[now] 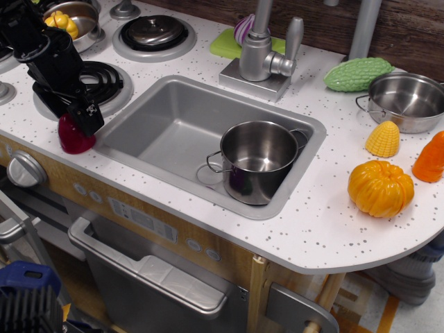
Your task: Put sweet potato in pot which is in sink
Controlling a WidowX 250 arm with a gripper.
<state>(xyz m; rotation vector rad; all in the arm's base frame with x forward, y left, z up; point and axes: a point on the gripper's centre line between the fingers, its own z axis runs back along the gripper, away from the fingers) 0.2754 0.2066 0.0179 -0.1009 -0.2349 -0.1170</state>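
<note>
The sweet potato, a glossy dark red dome, stands on the white counter just left of the sink. My black gripper is down over its top, fingers around the upper part; whether they are closed on it I cannot tell. The shiny steel pot with two loop handles stands upright and empty in the sink's right half, far to the right of the gripper.
A black coil burner lies behind the gripper, and a small steel bowl with a yellow toy at the back left. The faucet stands behind the sink. At right are an orange pumpkin, yellow corn, a wide steel pot and a green gourd.
</note>
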